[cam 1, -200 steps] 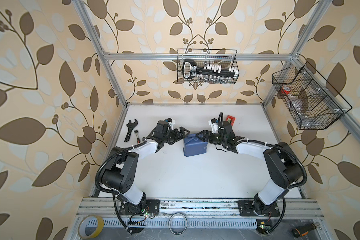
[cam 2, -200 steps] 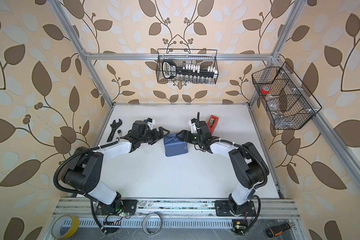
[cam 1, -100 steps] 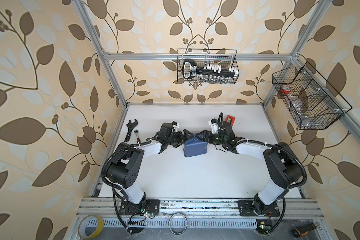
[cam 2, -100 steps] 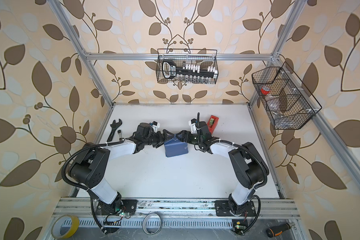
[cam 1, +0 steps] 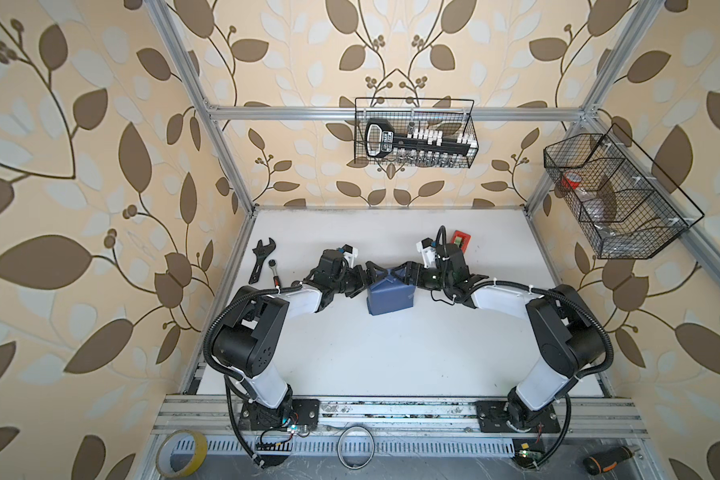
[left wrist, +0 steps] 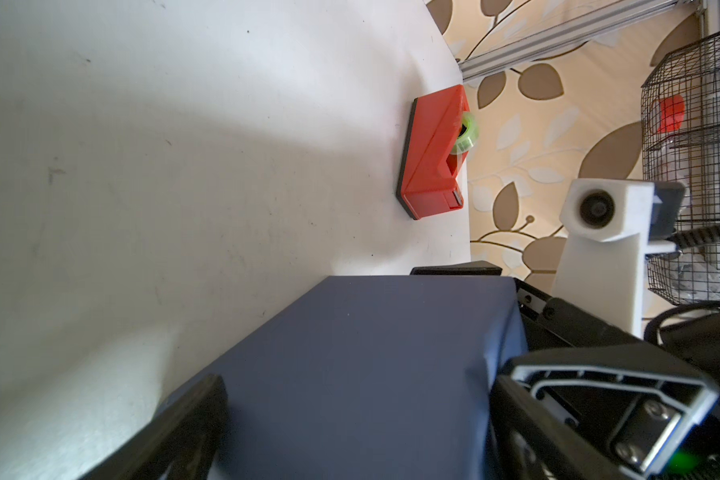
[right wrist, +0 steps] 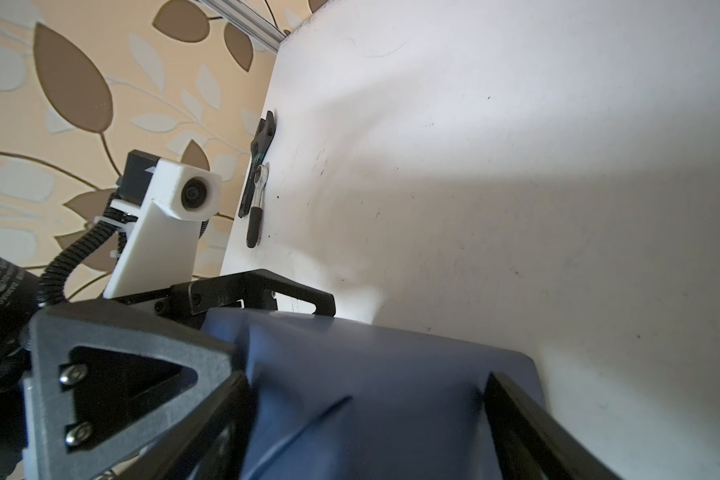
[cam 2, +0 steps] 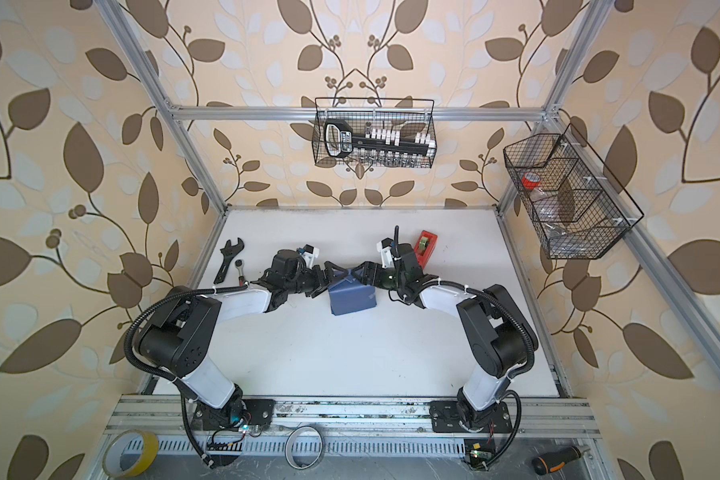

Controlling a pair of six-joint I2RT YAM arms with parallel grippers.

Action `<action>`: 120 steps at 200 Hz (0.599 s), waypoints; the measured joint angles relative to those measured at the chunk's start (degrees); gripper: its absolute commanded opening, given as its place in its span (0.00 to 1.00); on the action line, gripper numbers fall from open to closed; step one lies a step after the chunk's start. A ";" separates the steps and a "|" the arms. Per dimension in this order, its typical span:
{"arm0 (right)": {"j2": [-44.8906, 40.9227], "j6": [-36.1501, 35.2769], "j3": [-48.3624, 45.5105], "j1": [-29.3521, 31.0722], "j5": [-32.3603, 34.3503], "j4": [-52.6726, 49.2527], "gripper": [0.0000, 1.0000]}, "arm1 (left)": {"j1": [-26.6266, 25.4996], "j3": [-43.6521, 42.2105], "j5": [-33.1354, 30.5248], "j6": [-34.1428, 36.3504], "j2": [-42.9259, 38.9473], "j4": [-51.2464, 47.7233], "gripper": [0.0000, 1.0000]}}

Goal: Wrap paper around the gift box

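our left claw [cam 1: 370, 277] and right claw [cam 1: 406, 276], both spread wide, straddle smooth matte slate-blue paper [cam 1: 389, 298] folded boxy, creased at corners.

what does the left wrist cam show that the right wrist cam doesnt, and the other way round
Left wrist only: the red tape dispenser, the wire basket and the right arm's wrist camera. Right wrist only: the wrench and ratchet at the edge of the table, plus the left arm's wrist camera. Both: the slate-blue paper wrapped into a boxy parcel, flanked by that arm's own fingers, on the white table.
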 measured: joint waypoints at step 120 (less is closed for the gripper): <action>0.00 0.17 -1.27 0.35 -0.70 2.08 0.89 | -0.04 -4.26 2.75 -0.94 -4.07 -0.55 0.99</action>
